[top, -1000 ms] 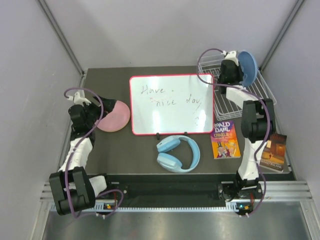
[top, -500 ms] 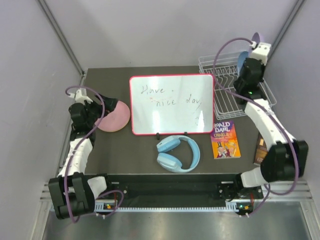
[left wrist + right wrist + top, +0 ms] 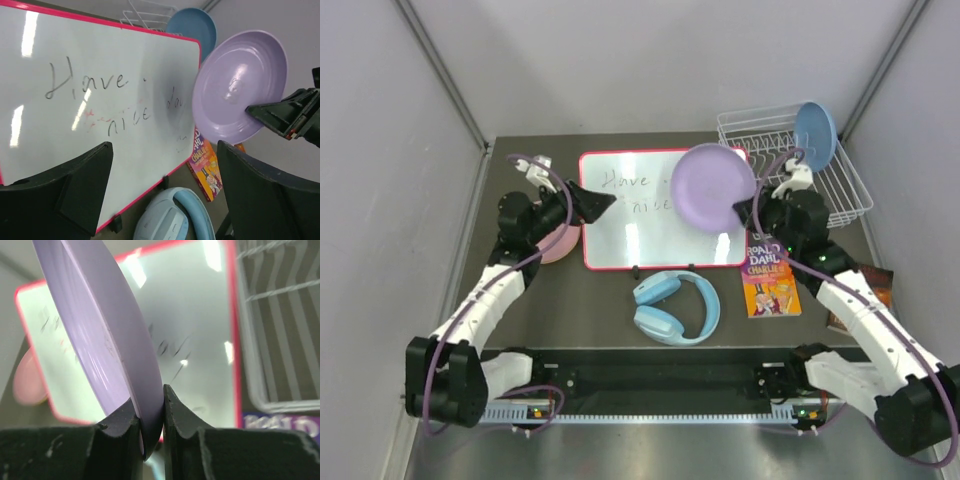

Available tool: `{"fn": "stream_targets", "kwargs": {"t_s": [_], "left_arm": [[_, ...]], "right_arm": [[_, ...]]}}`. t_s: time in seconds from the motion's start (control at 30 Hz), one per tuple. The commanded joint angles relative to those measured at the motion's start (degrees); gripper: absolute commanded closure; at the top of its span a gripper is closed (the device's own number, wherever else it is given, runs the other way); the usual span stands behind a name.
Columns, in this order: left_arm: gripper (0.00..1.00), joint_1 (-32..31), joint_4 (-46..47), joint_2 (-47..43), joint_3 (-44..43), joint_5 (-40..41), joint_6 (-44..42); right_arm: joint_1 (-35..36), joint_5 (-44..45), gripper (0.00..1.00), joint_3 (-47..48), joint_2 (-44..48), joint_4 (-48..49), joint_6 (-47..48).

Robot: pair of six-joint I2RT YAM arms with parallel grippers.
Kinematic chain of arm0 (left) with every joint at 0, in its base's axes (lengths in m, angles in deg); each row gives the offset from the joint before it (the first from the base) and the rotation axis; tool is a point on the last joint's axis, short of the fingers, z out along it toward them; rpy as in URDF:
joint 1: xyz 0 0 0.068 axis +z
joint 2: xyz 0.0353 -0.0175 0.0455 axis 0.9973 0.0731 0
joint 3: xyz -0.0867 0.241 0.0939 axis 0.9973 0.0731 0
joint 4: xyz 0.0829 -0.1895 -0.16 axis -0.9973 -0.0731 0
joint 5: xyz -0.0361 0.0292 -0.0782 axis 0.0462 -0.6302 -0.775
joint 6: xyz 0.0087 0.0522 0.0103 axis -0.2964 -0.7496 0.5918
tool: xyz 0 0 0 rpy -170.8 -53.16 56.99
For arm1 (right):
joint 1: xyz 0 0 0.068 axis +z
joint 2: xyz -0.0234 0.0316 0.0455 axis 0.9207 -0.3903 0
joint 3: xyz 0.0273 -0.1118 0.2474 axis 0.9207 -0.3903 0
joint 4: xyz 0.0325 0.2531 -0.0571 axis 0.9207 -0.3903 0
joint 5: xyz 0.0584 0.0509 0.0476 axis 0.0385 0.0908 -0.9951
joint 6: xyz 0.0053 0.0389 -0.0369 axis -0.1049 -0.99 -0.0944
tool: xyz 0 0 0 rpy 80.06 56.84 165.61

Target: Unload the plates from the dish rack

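Nearest the arm bases, light-blue headphones [image 3: 675, 308] and a Roald Dahl book [image 3: 772, 278] lie flat on the table [image 3: 520, 300]. A second book [image 3: 860, 285] sits at the right edge. None of these belongs to the job.

Further in, the right gripper [image 3: 151, 412] is clamped on the rim of the lilac plate [image 3: 712, 188]. The wrist view shows both fingers pressed against the thin edge. The plate is carried nearly flat, clear of the table, above the right corner of the red-framed whiteboard [image 3: 630, 235], its hollow face turned up. An edge pinch is judged the only hold a flat plate offers two narrow fingers.

The left gripper [image 3: 600, 200] hangs over the whiteboard's left side, fingers spread wide, grasping nothing and aimed at the plate. This reads as readiness to receive it, though that is a judgement.

Under the left arm the pink plate [image 3: 558, 243] lies flat on the table beside the whiteboard, already unloaded. Whether another plate lies beneath it cannot be told.

Farthest back, the dish rack [image 3: 845, 190] stands in the right corner. The light-blue plate [image 3: 816, 135] stands upright at its far end, kept on edge by the wire. That plate is not yet unloaded.
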Motion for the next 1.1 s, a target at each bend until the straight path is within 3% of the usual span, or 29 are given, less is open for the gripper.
{"fn": "stream_targets", "kwargs": {"t_s": [0.0, 0.4, 0.43, 0.47, 0.53, 0.57, 0.67, 0.73, 0.87, 0.93, 1.03, 1.07], "left_arm": [[0.11, -6.48, 5.67, 2.46, -2.62, 4.07, 0.12], [0.19, -17.38, 6.72, 8.35, -4.64, 11.89, -2.61], [0.26, -17.82, 6.72, 8.7, -4.9, 12.25, -2.96], [0.48, -18.44, 6.64, 8.79, -5.08, 12.6, -3.66], [0.76, -18.7, 5.06, 8.62, -5.26, 14.26, -4.8], [1.0, -18.79, 4.53, 8.27, -5.17, 15.14, -5.24], [1.0, -18.79, 1.73, 6.95, -5.17, 17.68, -7.7], [1.0, -18.79, -1.79, 5.19, -5.78, 20.06, -9.98], [1.0, -18.44, -6.1, 0.02, -6.14, 30.59, -14.2], [1.0, -17.39, -11.09, -4.12, -7.79, 38.16, -16.31], [1.0, -11.78, -16.46, -7.73, -11.31, 41.51, -17.29], [1.0, -6.72, -19.79, -8.25, -12.02, 41.08, -17.03]], "right_arm": [[6.5, -5.71, 1.0, -2.63, 3.8, 7.28, -9.8], [18.02, -5.17, 1.0, -5.18, -1.29, 15.82, -15.44], [18.38, -5.26, 1.0, -5.27, -1.56, 16.61, -15.61], [18.56, -5.17, 1.0, -5.36, -1.82, 16.87, -15.79], [18.91, -5.44, 1.0, -5.62, -2.0, 17.32, -15.97], [19.0, -5.35, 1.0, -5.89, -1.91, 17.32, -15.97], [18.91, -4.74, 0.91, -6.41, -0.95, 17.32, -15.79], [18.91, -4.21, 0.63, -6.33, -0.33, 16.1, -15.35], [18.65, 2.27, 0.44, -3.61, 1.42, 9.33, -11.15], [18.13, 4.48, 0.4, -3.08, 2.83, 5.99, -9.82], [16.02, 5.9, 0.4, -3.16, 4.85, 2.21, -7.71], [14.79, 5.9, 0.39, -3.34, 5.38, 1.76, -7.1]]}}
